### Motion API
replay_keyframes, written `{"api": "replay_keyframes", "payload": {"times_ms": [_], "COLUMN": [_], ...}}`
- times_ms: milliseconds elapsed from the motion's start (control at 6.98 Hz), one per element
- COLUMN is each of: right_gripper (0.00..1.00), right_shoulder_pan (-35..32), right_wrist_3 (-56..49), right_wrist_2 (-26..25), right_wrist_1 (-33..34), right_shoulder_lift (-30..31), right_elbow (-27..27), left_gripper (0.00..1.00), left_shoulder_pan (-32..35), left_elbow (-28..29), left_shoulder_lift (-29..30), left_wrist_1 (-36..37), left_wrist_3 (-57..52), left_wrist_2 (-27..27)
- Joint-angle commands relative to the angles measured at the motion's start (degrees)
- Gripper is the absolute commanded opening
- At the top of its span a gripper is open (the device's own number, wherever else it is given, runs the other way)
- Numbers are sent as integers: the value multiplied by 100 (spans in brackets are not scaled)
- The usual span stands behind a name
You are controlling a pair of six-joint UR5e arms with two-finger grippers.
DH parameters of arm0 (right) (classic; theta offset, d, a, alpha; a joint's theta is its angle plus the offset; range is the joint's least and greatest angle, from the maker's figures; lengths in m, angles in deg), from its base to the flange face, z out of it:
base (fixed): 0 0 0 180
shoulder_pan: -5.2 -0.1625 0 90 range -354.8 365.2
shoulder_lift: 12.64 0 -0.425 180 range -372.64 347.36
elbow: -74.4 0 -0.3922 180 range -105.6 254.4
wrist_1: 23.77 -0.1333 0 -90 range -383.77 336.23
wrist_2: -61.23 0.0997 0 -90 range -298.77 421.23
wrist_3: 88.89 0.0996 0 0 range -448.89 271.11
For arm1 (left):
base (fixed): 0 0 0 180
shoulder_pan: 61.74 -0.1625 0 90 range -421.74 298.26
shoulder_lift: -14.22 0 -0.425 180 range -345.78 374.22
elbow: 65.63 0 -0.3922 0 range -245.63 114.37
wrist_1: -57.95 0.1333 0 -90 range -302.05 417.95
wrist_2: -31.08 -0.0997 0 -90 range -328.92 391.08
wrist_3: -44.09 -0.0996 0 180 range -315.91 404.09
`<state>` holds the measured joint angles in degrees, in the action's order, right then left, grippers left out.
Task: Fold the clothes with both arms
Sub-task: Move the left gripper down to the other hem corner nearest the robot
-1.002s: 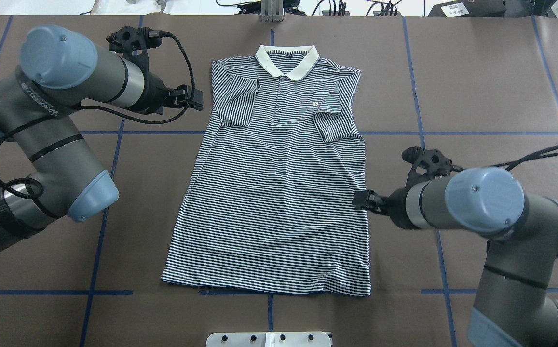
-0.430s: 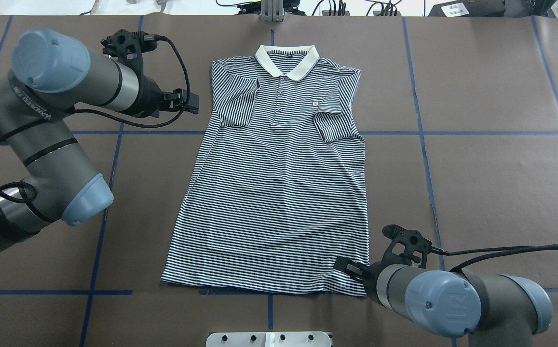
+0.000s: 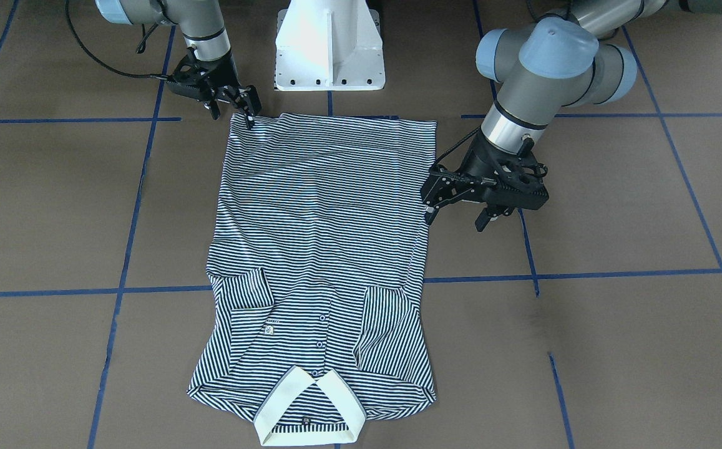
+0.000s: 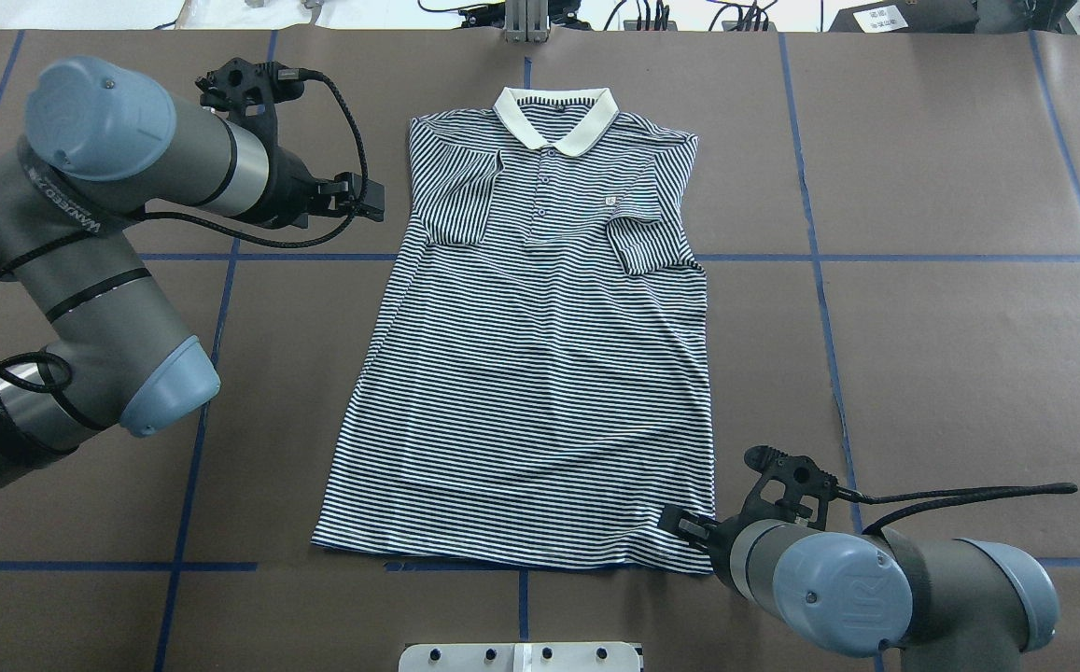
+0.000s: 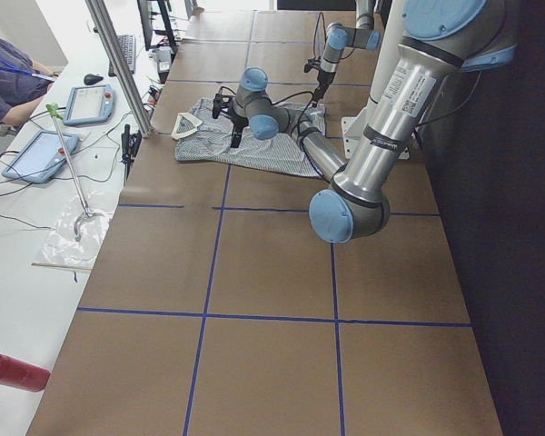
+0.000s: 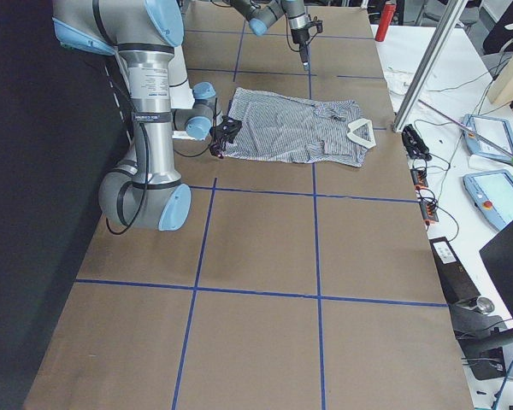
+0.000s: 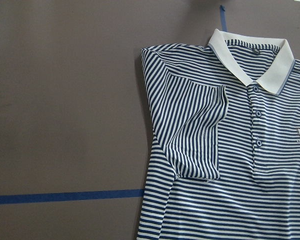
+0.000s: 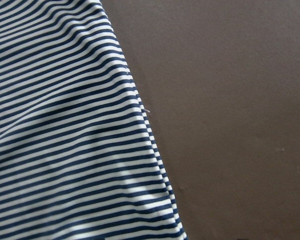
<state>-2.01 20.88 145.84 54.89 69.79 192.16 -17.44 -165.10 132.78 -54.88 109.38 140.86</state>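
Note:
The striped polo shirt (image 4: 540, 373) lies flat on the table, cream collar (image 4: 555, 119) at the far end and both sleeves folded in over the chest. My left gripper (image 4: 370, 198) is open and empty, just off the shirt's left side by the folded sleeve; it also shows in the front-facing view (image 3: 454, 218). My right gripper (image 4: 677, 523) is at the near right hem corner. In the front-facing view (image 3: 231, 113) it looks open, with one finger at the corner. The right wrist view shows only the shirt's edge (image 8: 65, 140) and bare table.
The table is covered in brown paper with blue tape lines (image 4: 194, 439). The white pedestal (image 3: 329, 43) stands just behind the shirt's hem. An operators' desk with tablets (image 5: 41, 154) runs along the far side. A red bottle (image 5: 14, 372) lies there.
My right gripper has moved from the middle of the shirt's right edge back to the near right hem corner. My left arm has stayed about where it was.

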Motion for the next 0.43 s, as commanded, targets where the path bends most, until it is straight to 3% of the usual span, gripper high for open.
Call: {"api": "replay_keyframes", "payload": {"times_ms": [0, 286], "right_gripper": [90, 90], "right_shoulder_pan": [9, 52], "right_wrist_3": [-7, -8], "right_wrist_2": [107, 379], "right_wrist_1": [62, 62], "right_shoulder_lift": [-8, -43], "right_elbow": [-7, 28], "left_gripper": [100, 100], "left_shoulder_pan": [0, 0], "left_elbow": [7, 50], "left_shoulder_lift": [0, 0], "left_wrist_1": [-10, -80], "left_wrist_3": [-7, -7], "left_wrist_2": [0, 0]}}
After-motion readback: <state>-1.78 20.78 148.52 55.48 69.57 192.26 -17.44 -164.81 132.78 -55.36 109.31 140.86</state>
